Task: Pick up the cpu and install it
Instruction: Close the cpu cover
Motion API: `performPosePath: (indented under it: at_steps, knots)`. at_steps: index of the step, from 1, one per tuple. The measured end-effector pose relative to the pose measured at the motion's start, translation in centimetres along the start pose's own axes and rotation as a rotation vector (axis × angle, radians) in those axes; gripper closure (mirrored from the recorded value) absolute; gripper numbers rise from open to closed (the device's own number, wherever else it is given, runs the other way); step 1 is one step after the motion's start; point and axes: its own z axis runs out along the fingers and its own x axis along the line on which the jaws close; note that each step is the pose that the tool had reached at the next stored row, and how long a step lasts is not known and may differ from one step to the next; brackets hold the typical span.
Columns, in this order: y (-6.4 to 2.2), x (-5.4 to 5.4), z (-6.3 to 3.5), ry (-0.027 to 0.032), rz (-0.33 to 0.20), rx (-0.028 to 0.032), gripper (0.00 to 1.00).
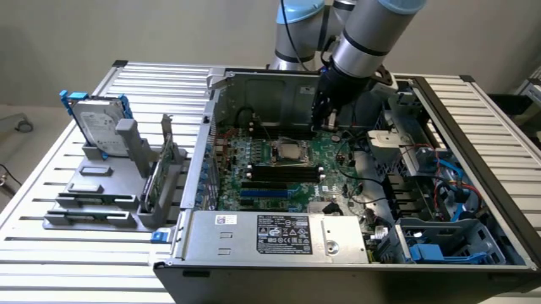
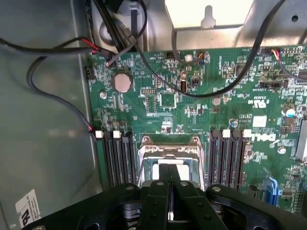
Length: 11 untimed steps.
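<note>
The cpu [image 1: 292, 151] lies flat inside the socket [image 1: 292, 140], its dull silver top framed by the socket's metal bracket. In the exterior view the gripper [image 1: 325, 124] hangs over the board just beside the socket, toward the exterior view's right and the case's rear wall. In the wrist view its two black fingers [image 2: 161, 184] are pressed together with nothing between them, and their tips sit over the socket's middle. Slivers of the cpu's light surface show on either side of them. Whether the tips touch the cpu cannot be told. Black memory slots [image 2: 115, 155] flank the socket on both sides. A coin battery [image 2: 122, 82] sits beyond the socket under looping black cables [image 2: 211, 91]. Well apart from the socket, outside the case, a hard drive [image 1: 95, 123] stands upright in a grey rack.
</note>
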Motion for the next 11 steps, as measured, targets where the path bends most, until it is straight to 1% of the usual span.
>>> performPosePath:
  at_steps: [2,4,11]
  knots:
    - [-0.10,-0.01,0.05,-0.0005,0.002,0.0130,0.89]
    - [-0.29,-0.03,0.13,-0.0011,0.003,0.0240,0.89]
    - [-1.01,-0.11,0.57,-0.0026,0.009,0.0706,0.89]
